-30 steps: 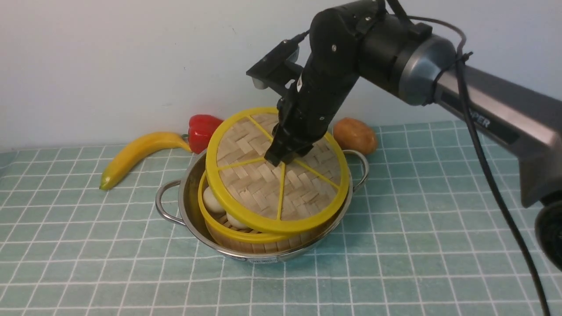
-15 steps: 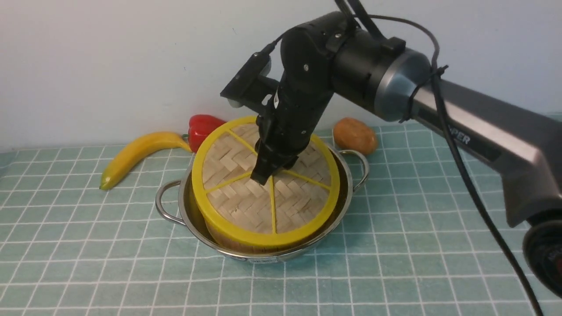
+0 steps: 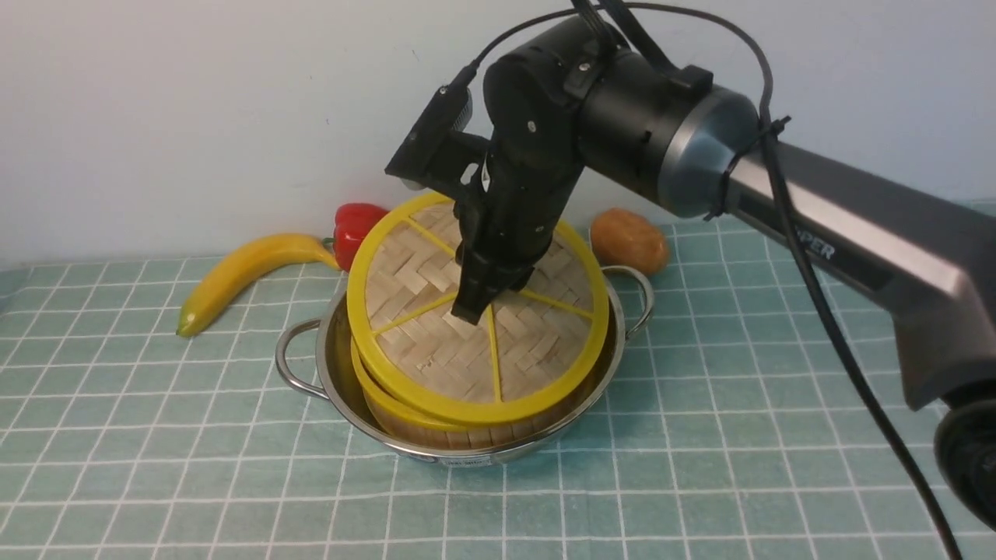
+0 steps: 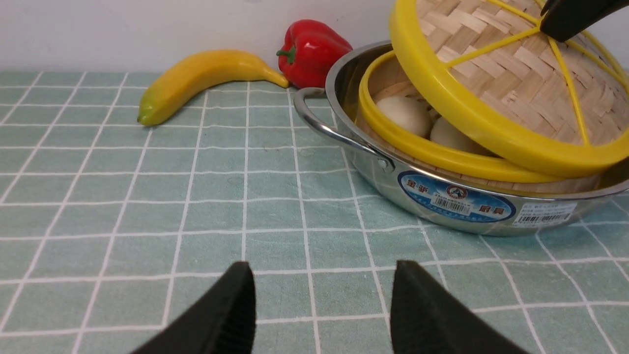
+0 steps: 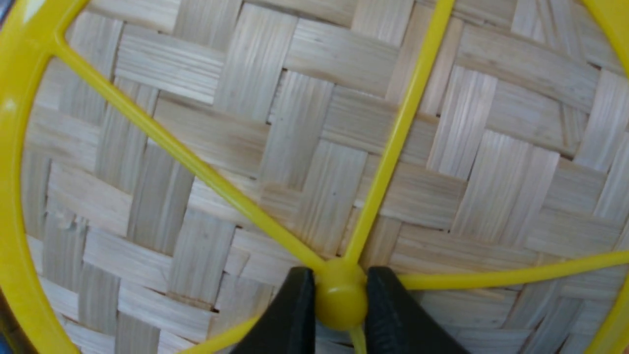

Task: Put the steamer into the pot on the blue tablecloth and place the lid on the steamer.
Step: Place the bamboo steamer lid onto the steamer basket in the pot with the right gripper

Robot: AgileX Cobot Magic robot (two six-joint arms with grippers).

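The steamer (image 3: 424, 426) sits inside the steel pot (image 3: 333, 365) on the blue tablecloth (image 3: 156, 435). The woven lid (image 3: 436, 342) hangs tilted just over the steamer, its edge raised on the banana side. Pale buns (image 4: 405, 115) show through that gap. My right gripper (image 3: 473, 307) comes down from above and is shut on the lid's yellow centre knob (image 5: 340, 295), one finger on each side. My left gripper (image 4: 324, 265) stands open low over the cloth, short of the pot (image 4: 457, 196), with nothing between its fingers.
A banana (image 3: 241, 272), a red pepper (image 3: 354, 229) and a potato (image 3: 629, 239) lie behind the pot by the white wall. The right arm stretches across from the right above the cloth.
The right gripper carried the lid left and down onto the steamer. Since half a second ago the lid has risen slightly and tipped, opening a gap on the left side.
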